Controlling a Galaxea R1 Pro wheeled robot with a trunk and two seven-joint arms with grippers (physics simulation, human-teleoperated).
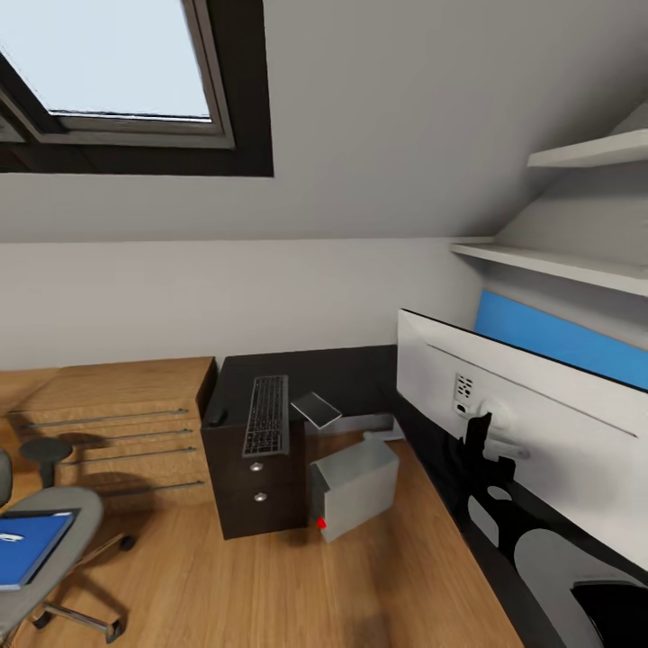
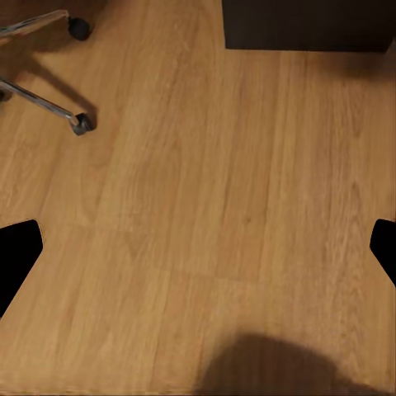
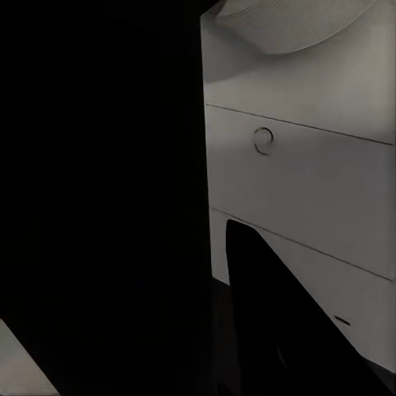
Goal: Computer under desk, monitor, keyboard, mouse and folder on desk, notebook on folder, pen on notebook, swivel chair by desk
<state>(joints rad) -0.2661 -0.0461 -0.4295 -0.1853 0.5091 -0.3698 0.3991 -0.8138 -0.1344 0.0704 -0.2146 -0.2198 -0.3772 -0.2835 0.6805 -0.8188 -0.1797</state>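
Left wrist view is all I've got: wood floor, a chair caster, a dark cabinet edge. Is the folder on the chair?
Observer: Yes. In the head view the folder lies flat on the chair seat.
Operator: What's already placed?
Observer: The keyboard lies on the desk, at the end nearer the chair.
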